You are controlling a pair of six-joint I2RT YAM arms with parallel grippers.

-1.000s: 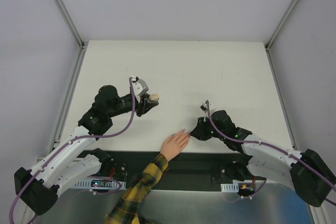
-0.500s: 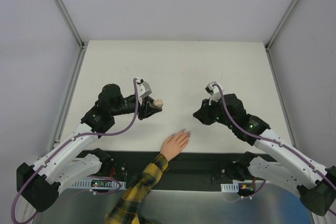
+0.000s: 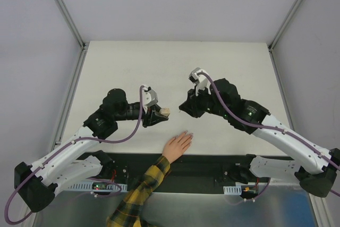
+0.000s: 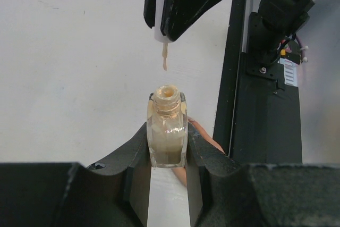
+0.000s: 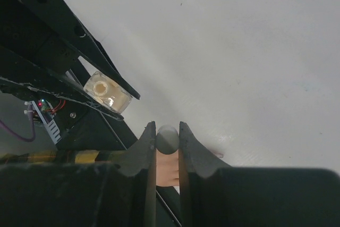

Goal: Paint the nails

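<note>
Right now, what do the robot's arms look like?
The left arm and right arm are white tubes with black joints, a purple cable looping along each. The left hand and right hand are black, with two tapering fingers.

Nails (image 3: 189,134) small but visible as pale tips; plaid sleeve (image 3: 141,190) cut off below

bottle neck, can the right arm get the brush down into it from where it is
Probably yes. The bottle, clamped in the left gripper, is uncapped. The brush held by the right gripper hangs just off the open neck, roughly in line, with nothing between them.
</note>
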